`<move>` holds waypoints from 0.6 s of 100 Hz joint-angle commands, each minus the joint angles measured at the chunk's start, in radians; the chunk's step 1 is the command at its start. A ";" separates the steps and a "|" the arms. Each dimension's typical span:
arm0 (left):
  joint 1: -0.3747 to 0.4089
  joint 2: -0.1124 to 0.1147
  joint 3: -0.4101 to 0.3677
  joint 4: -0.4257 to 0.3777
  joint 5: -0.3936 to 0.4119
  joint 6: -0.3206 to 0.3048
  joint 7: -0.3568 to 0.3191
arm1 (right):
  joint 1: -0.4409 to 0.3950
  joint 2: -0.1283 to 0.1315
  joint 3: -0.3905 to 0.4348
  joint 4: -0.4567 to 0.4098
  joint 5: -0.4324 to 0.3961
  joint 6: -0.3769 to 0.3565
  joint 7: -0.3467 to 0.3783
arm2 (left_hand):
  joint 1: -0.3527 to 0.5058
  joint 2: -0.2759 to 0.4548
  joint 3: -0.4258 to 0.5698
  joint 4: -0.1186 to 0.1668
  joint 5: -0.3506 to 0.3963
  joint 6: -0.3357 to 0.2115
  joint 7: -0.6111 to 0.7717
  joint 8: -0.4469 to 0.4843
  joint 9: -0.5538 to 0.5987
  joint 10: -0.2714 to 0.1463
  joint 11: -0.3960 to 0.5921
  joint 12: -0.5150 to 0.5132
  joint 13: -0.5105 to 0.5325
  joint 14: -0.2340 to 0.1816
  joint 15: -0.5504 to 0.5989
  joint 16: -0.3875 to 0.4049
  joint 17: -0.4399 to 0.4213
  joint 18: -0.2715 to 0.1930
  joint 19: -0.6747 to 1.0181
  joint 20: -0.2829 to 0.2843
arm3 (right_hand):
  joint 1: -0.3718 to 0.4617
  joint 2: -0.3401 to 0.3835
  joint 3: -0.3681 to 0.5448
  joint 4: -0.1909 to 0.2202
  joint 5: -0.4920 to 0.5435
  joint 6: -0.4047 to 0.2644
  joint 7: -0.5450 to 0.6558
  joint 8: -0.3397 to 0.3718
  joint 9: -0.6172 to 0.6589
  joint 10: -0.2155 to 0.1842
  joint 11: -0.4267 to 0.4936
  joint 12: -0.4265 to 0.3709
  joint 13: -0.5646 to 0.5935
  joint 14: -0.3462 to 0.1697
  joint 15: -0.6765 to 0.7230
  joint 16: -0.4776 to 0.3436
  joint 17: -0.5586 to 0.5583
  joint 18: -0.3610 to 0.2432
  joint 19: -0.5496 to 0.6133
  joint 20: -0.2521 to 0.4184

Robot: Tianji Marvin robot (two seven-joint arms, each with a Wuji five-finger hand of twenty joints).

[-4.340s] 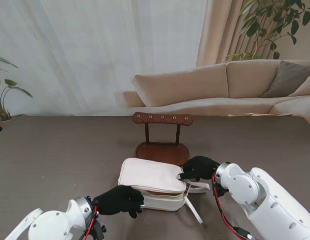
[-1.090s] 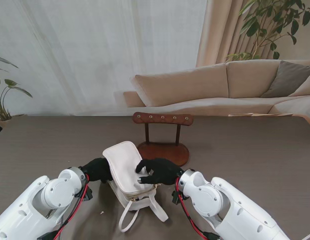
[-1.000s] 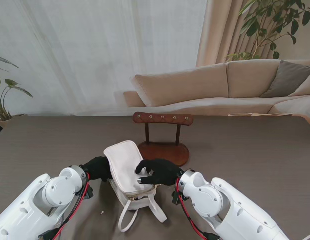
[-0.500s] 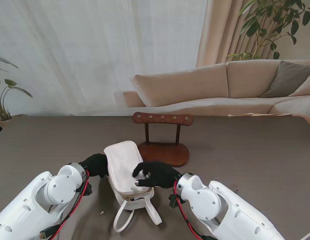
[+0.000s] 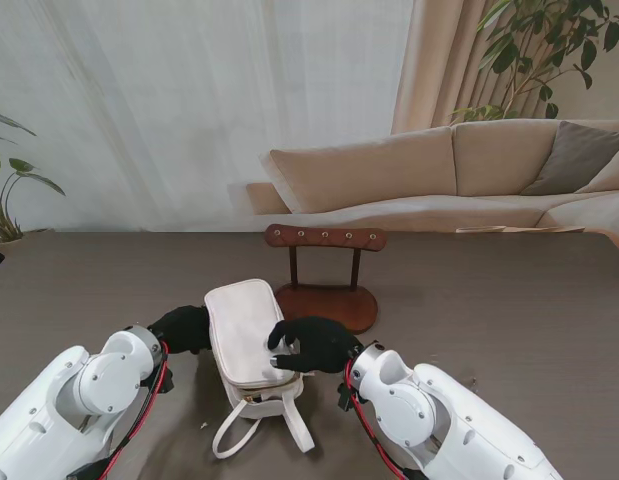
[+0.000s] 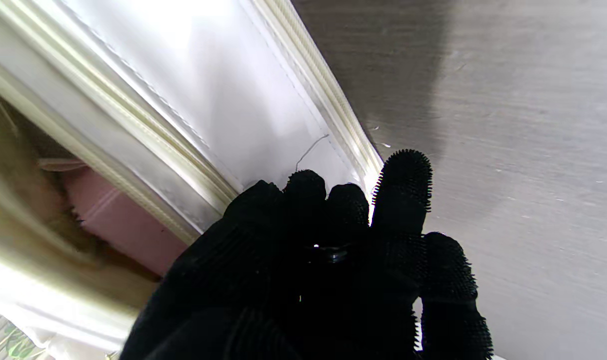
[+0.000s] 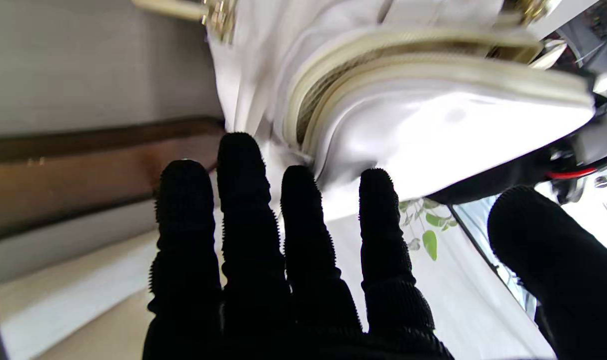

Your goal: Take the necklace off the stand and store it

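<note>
The white bag (image 5: 245,330) lies on the table in front of the wooden necklace stand (image 5: 325,240). I see no necklace on the stand's bar. My left hand (image 5: 182,328) sits against the bag's left far corner. In the left wrist view its fingers (image 6: 323,260) are bunched at the bag's zip edge (image 6: 208,90) with a small shiny bit between them. My right hand (image 5: 309,345) rests on the bag's right side with its fingers (image 7: 283,260) spread and the thumb apart. The bag (image 7: 433,115) shows a gap along its zip in the right wrist view.
The bag's straps (image 5: 251,432) trail on the table toward me, between my arms. The stand's round base (image 5: 334,303) is just behind the bag and my right hand. A sofa (image 5: 439,170) and plants stand beyond the table's far edge.
The bag has turned and its lid lies flatter. Its straps have swung toward my left. Both hands stayed on the bag and shifted a good way with it.
</note>
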 commanded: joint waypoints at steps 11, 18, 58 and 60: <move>0.058 0.008 -0.048 -0.049 0.016 0.001 -0.029 | 0.044 -0.024 -0.021 -0.009 -0.064 0.026 -0.059 | 0.015 0.052 0.013 0.017 -0.021 -0.041 0.038 0.006 0.009 -0.017 0.017 -0.009 -0.001 -0.041 -0.011 -0.004 -0.007 -0.021 0.043 -0.005 | -0.003 -0.033 0.001 0.003 0.033 -0.047 -0.010 0.009 -0.077 -0.084 -0.013 0.016 -0.110 0.000 -0.049 -0.025 -0.166 0.019 -0.057 0.004; 0.073 0.008 -0.064 -0.063 0.019 0.001 -0.034 | 0.071 -0.028 -0.040 -0.002 -0.083 0.037 -0.072 | 0.015 0.053 0.010 0.017 -0.022 -0.043 0.039 0.006 0.008 -0.018 0.017 -0.009 -0.001 -0.041 -0.011 -0.004 -0.008 -0.022 0.043 -0.006 | -0.004 -0.037 0.001 0.002 0.020 -0.055 -0.018 0.010 -0.112 -0.085 -0.017 0.016 -0.142 -0.001 -0.060 -0.031 -0.181 0.014 -0.068 0.003; 0.098 0.013 -0.093 -0.094 -0.014 -0.002 -0.073 | 0.262 -0.046 -0.205 0.130 -0.145 -0.036 -0.078 | 0.019 0.056 0.004 0.019 -0.023 -0.041 0.041 0.005 0.008 -0.019 0.019 -0.009 0.000 -0.043 -0.011 -0.004 -0.007 -0.024 0.046 -0.009 | 0.020 -0.111 0.025 -0.025 -0.103 -0.162 -0.073 0.017 -0.186 -0.217 -0.076 -0.055 -0.244 -0.109 -0.170 -0.133 -0.246 -0.064 -0.179 -0.046; 0.101 0.014 -0.095 -0.098 -0.018 -0.001 -0.077 | 0.270 -0.046 -0.212 0.137 -0.142 -0.042 -0.073 | 0.019 0.056 0.003 0.019 -0.023 -0.041 0.041 0.005 0.007 -0.019 0.019 -0.009 -0.001 -0.043 -0.011 -0.004 -0.008 -0.024 0.046 -0.010 | 0.020 -0.112 0.025 -0.026 -0.107 -0.168 -0.075 0.015 -0.186 -0.223 -0.082 -0.059 -0.249 -0.113 -0.174 -0.137 -0.250 -0.066 -0.182 -0.048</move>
